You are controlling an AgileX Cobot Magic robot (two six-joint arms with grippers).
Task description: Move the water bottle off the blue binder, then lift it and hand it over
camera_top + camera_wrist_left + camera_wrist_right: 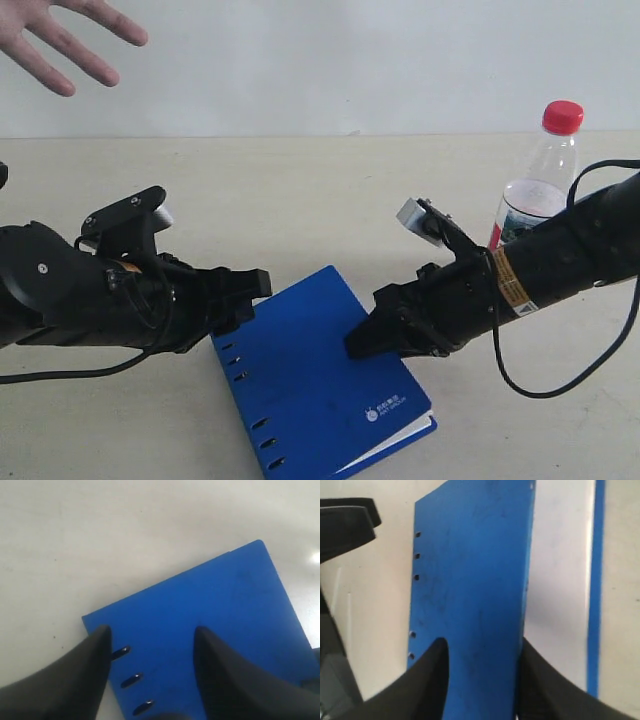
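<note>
Exterior view, from where I stand: the water bottle [545, 170] is upright on the right side, off the blue binder [310, 390] and back behind the right arm, which hides its lower part. Its red cap [562, 116] is on. The binder lies flat near the front of the pale table [300, 190], turned on a slant. Its spine and slots face left, a small white logo [385, 408] sits near the front corner, and white pages [405, 442] peek out along the front right edge.

Both arms reach in low from the 2 sides. The left gripper [255, 290] sits at the far corner of the binder on the spine side. The left wrist view shows its 2 dark fingers [85, 680] spread wide, 1 by the spine slots and the other over the cover, with only blue board between them. The right gripper [358, 342] is down at the binder's opposite edge. In the right wrist view its fingers [430, 685] are also apart, 1 over the cover and the other at the cover's free edge. Beyond that edge a broad band of white pages and a thin blue strip show. Whether the fingertips touch the cover I cannot tell from either camera. Neither gripper holds anything, and the bottle stands apart from both sets of jaws.

Up in the far left corner of the exterior view an open hand [70, 40] hangs above the table, fingers spread.
</note>
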